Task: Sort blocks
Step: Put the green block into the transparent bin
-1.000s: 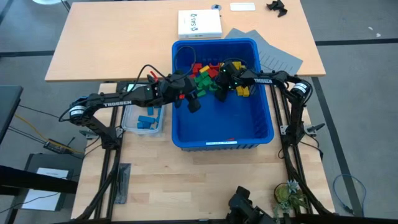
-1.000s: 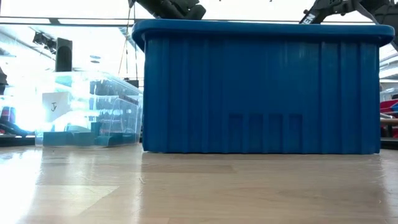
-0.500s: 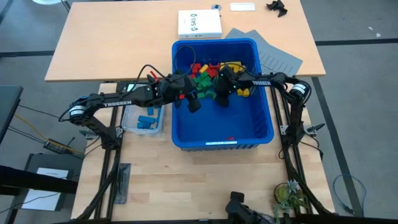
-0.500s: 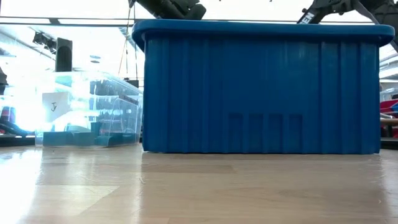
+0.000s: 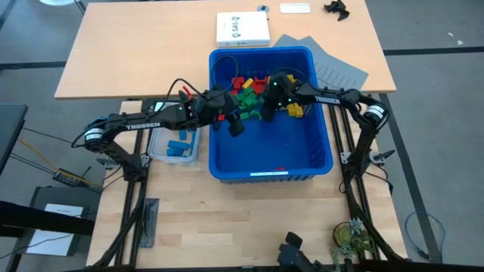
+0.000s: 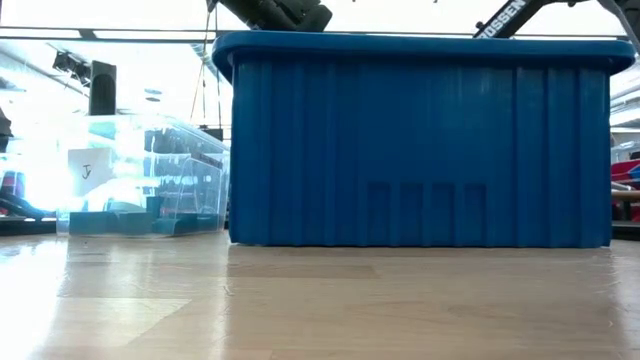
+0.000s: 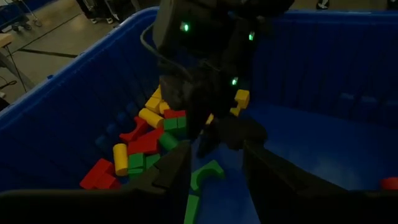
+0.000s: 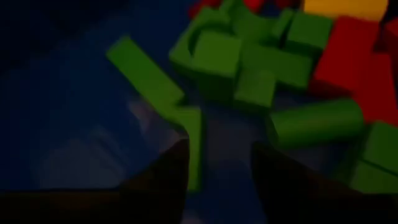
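The blocks (image 5: 253, 94) — red, yellow and green — lie heaped against the far wall of the blue bin (image 5: 318, 151), toward its far left and middle. The near half of the bin floor is mostly bare, save one small red piece (image 5: 281, 168) close to the near wall. In the right wrist view the green blocks (image 8: 249, 56) fill the pile's edge: a long flat green bar (image 8: 146, 71), a green cylinder (image 8: 314, 121), and red ones (image 8: 351, 59) beyond.

Right gripper (image 5: 266, 108) is down inside the bin at the near edge of the pile. Its fingers (image 8: 165, 171) stand apart, nothing between them; a thin green piece (image 8: 193, 146) lies on the bin floor just beside the gap.

Left gripper (image 5: 236, 126) hangs above the bin toward its left wall, near the pile and pointing toward the right gripper. Its fingers (image 7: 171, 171) are apart — nothing held; a green arch (image 7: 208, 173) lies on the floor ahead.

A clear tub (image 5: 156, 153) sits on the table just left of the bin, with a few blue blocks (image 5: 178, 146) in it. Beyond the bin's far wall lies a white box (image 5: 242, 29), with grey paper (image 5: 336, 69) off the bin's far right corner.
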Controlling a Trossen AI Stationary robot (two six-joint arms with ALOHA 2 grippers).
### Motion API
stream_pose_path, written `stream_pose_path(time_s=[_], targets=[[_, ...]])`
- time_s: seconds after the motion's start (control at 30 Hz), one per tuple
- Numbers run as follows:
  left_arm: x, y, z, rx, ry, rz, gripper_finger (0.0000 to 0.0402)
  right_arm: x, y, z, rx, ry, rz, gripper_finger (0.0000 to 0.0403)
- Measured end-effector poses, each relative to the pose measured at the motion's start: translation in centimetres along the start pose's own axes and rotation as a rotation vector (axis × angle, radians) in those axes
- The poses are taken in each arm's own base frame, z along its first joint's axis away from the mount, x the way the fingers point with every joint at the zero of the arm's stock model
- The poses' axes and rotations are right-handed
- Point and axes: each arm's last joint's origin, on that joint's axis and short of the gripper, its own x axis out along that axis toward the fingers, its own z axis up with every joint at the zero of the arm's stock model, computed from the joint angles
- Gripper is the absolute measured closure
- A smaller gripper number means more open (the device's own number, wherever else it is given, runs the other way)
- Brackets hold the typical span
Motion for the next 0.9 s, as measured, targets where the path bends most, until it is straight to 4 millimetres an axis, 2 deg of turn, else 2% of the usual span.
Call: stream_pose_path(time_s=[0.1, 0.23, 0.37, 0.47, 0.53, 0.7, 0.8, 0.9], targets=[[0.0, 0.0, 0.0, 0.0, 0.0, 0.0, 0.025, 1.7, 0.5, -0.2, 0.059, -0.01, 0.011, 0.0203], [0.0, 0.0, 0.0, -0.001, 0.0, 0.0, 0.025, 4.0, 1.0, -1.3, 0.093, 0.041, 0.021, 0.0196], [0.0, 0.0, 0.0, -0.002, 0.005, 0.0, 0.025, 4.9, 1.2, -2.0, 0.067, 0.092, -0.01, 0.0218], [0.0, 0.0, 0.0, -0.003, 0.003, 0.0, 0.025, 5.0, 1.2, -2.3, 0.005, 0.117, -0.041, 0.0259], [0.0, 0.0, 0.0, -0.003, 0.002, 0.0, 0.025, 4.7, 1.2, -2.3, -0.039, 0.125, -0.059, 0.0288], [0.0, 0.0, 0.0, 0.002, 0.002, 0.0, 0.025, 3.4, 1.4, -2.1, -0.094, 0.154, -0.057, 0.0288], [0.0, 0.0, 0.0, 0.001, 0.002, 0.0, 0.025, 1.2, 1.7, -1.2, -0.11, 0.123, -0.024, 0.0288], [0.0, -0.1, 0.0, -0.024, 0.003, -0.003, 0.025, -1.6, 2.9, 0.1, -0.152, 0.058, 0.024, 0.0288]])
